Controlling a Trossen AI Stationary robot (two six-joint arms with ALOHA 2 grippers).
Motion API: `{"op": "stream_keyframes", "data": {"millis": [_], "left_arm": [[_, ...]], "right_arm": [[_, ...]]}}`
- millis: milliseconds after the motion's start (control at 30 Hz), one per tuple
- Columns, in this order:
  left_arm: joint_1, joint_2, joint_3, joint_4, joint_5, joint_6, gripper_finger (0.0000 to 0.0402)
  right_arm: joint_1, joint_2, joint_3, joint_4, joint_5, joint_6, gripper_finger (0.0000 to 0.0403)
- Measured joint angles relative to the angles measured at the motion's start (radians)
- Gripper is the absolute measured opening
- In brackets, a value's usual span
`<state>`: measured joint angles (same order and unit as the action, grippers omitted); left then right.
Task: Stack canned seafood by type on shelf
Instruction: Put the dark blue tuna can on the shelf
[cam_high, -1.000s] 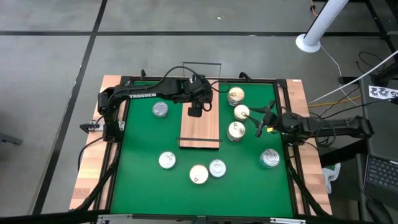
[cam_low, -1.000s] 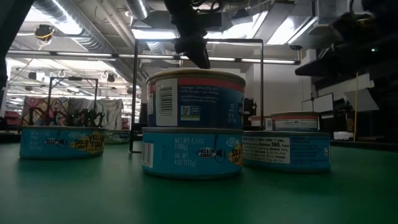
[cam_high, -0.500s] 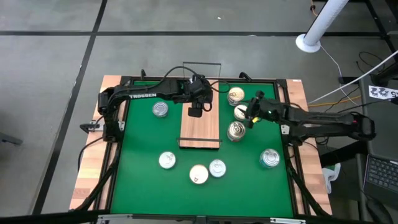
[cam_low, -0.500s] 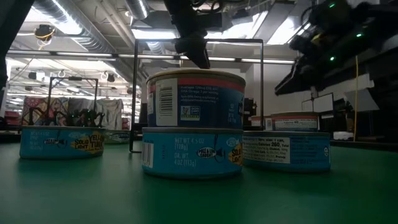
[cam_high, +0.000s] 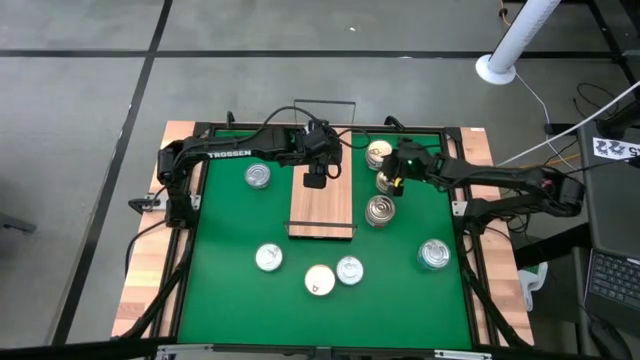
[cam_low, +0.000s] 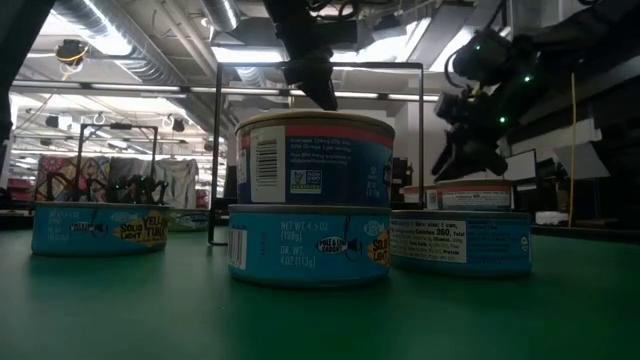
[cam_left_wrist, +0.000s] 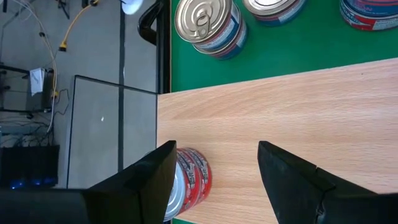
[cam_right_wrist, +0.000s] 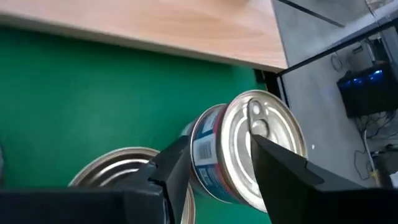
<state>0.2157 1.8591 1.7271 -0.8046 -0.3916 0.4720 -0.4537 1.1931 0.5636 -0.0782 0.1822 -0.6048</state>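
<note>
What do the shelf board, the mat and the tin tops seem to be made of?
Shelf board: light wood or wood-look laminate, matte; grain lines run along it, but the look cannot settle which.
Mat: probably felt or fabric; flat green, no shine.
Tin top: metal, glossy silver; it reflects light and carries a pull-tab ring.
</note>
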Motion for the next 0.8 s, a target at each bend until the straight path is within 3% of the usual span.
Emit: {"op": "stream_keyframes", "data": {"millis": [667, 800], "left_arm": [[0.0, 0.0, 0.0, 0.0, 0.0, -0.03, 0.0223], [0.0, 0.0, 0.0, 0.0, 0.0, -0.031, 0.0223]], "right_arm": [[0.001, 0.094, 0.003, 0.011, 0.089, -0.009, 0.017], [0.0, 0.094, 0.003, 0.014, 0.089, -0.008, 0.0152]]}}
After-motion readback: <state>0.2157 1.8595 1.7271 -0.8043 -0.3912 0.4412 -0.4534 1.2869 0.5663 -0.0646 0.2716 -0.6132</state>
